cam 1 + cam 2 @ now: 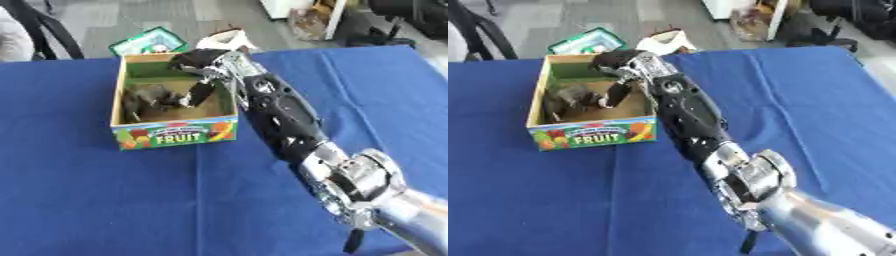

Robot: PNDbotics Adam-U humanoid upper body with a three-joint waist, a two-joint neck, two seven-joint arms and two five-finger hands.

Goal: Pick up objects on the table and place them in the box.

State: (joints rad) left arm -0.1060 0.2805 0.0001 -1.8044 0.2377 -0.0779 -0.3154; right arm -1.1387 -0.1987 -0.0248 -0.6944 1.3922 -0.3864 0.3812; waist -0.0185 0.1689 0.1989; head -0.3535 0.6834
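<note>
The right arm (280, 117) is showing a glossy black forearm shell, running from the upper middle down to a silver, ribbed metal joint (359, 180) in the lower right; the right hand (619, 62) is black.

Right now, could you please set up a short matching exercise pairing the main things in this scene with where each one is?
Things:
1. right hand
2. fruit box
3. dark object
4. blue tablecloth

Places:
A. lying inside the box, on its left side
B. covering the table under everything
C. over the box's open top, fingers hanging down into it
D. standing on the cloth at the back of the table, left of centre

Pairs: 1-C, 2-D, 3-A, 4-B
</note>
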